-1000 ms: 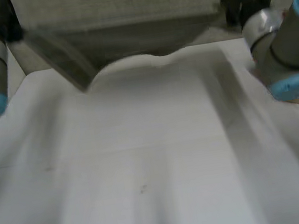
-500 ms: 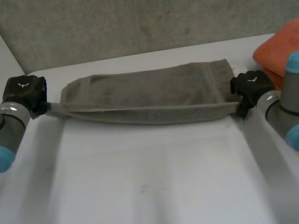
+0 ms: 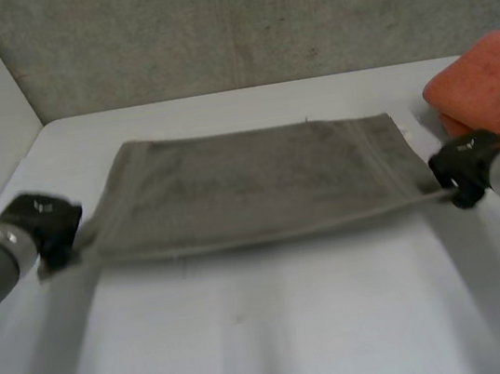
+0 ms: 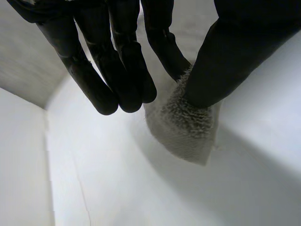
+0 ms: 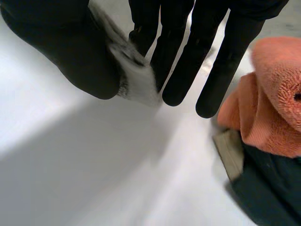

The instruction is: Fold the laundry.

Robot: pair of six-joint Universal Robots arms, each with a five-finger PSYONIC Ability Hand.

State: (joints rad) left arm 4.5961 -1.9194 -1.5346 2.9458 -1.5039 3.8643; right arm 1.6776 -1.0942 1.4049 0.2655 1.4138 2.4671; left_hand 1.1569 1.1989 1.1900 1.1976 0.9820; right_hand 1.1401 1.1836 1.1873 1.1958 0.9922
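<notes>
I find the rectangular grey terry towel [image 3: 259, 181] stretched toward the far edge of the white table [image 3: 281, 333], left hand [image 3: 45, 234] and right hand [image 3: 466, 172] each pinching a near corner between fingers [image 4: 162, 47] and thumb; I judge spreading in hand, next needing both corners drawn evenly toward the near side and laid down.

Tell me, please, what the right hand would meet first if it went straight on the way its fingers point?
Most likely the bare white table beyond the right hand, whose fingers pinch a corner of the grey towel; the orange towel lies off to one side. Depth is unclear.
</notes>
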